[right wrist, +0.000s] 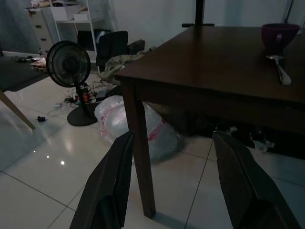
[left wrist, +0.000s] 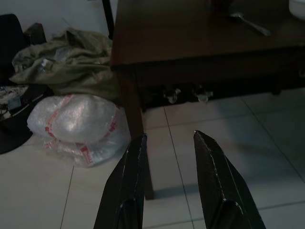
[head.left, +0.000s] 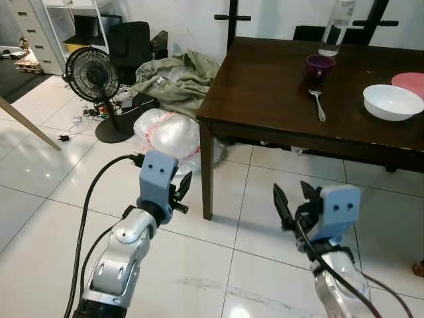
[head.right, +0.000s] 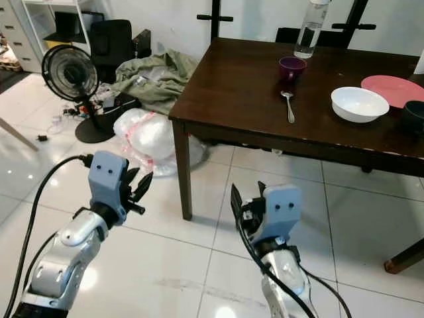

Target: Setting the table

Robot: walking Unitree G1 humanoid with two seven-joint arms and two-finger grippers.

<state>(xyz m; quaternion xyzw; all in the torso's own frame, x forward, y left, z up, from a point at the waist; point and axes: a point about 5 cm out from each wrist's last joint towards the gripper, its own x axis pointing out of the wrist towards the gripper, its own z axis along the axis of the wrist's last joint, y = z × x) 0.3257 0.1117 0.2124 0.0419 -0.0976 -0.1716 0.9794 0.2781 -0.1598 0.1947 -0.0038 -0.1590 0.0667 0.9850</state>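
A dark wooden counter (head.left: 265,93) stands ahead on a white tiled floor (head.left: 53,179), its near corner leg toward the robot. On it sit a purple cup (head.left: 319,65) with a metal spoon (head.left: 318,104) just in front of it, a clear water bottle (head.left: 336,26) behind the cup, a white bowl (head.left: 392,101) further right, and a pink plate (head.right: 396,89) past the bowl. A dark bowl (head.right: 413,116) sits at the counter's right edge.

Both arms are raised over the floor, short of the counter. The left claw (head.left: 180,191) has its two black fingers a little apart and grips nothing. The right claw (head.left: 295,201) is spread wider, also with nothing between its fingers.

Left of the counter on the floor lie a bubble-wrap bundle (head.left: 169,134), a crumpled olive cloth (head.left: 175,78) and a black standing fan (head.left: 93,76)
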